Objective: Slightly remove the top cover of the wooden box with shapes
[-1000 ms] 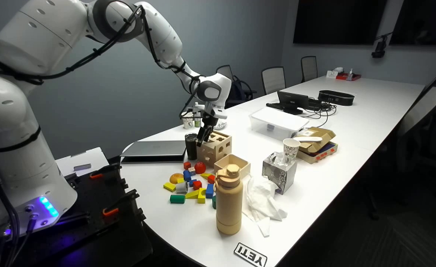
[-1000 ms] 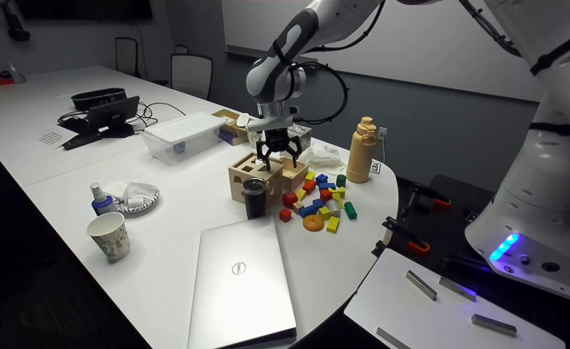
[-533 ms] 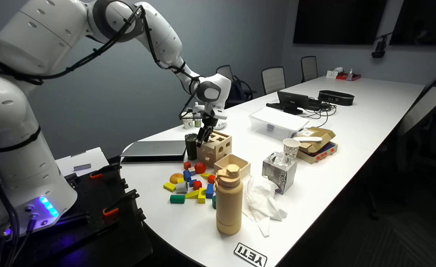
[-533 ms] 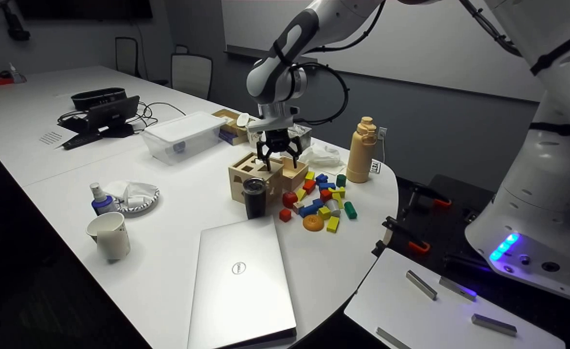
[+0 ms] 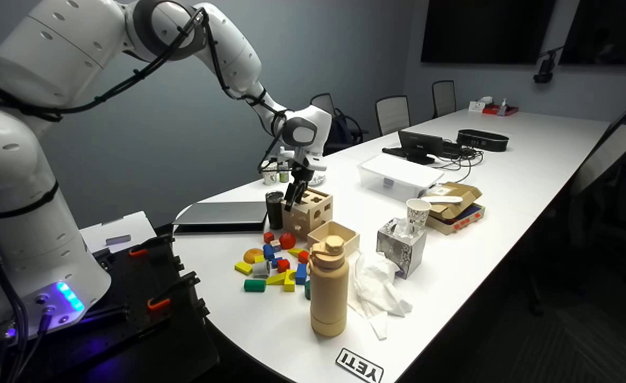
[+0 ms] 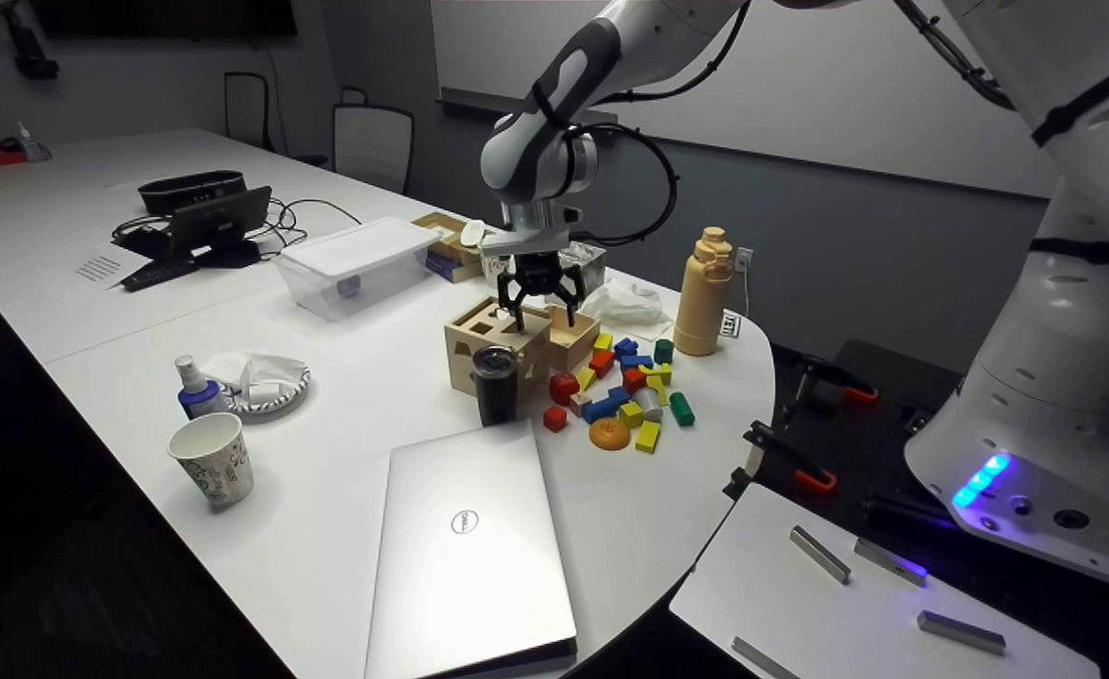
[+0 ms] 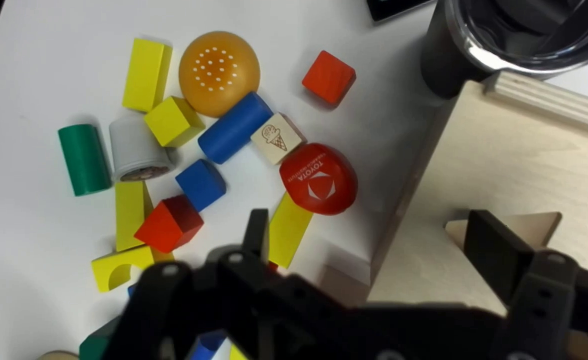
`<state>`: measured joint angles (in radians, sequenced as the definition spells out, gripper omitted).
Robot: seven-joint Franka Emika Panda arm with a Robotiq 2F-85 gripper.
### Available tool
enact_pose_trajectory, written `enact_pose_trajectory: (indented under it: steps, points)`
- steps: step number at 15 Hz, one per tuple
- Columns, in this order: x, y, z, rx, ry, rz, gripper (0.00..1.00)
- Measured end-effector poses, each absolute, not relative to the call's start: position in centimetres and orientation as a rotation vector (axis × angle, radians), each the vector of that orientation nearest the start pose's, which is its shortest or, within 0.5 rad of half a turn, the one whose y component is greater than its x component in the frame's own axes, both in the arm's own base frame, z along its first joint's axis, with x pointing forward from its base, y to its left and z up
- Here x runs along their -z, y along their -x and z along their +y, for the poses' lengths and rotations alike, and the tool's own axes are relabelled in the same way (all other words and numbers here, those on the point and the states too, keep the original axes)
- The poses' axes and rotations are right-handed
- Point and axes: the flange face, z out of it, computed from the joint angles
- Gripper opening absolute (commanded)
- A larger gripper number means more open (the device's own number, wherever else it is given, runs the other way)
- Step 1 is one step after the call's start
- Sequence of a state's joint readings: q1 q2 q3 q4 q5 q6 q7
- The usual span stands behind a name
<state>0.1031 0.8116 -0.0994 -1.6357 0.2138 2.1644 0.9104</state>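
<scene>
Sitting atop the wooden box with shapes [image 6: 460,370], the top cover [image 6: 500,330] hasn't budged; in an exterior view, claw [image 6: 545,327] barely moved, spread wide, holding nothing, tumbler [image 6: 496,389] blocking box's six o'clock, blocks [image 6: 634,380] at four

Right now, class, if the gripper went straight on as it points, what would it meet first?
Probably the top cover of the wooden box, under one finger of the gripper; depth is unclear, and that fingertip may enter the cutout.

One shape box [image 5: 309,213], two paper cups [image 6: 213,462], three red blocks [image 7: 328,78]
</scene>
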Motion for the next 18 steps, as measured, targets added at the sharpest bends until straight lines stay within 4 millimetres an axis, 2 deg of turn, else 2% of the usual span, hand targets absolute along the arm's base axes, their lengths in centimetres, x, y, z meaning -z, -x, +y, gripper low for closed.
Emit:
enact_pose_trajectory:
  steps: [18]
  points:
    - [-11.6, -65.14, 1.51, -0.43, 2.744, 1.557, 1.0]
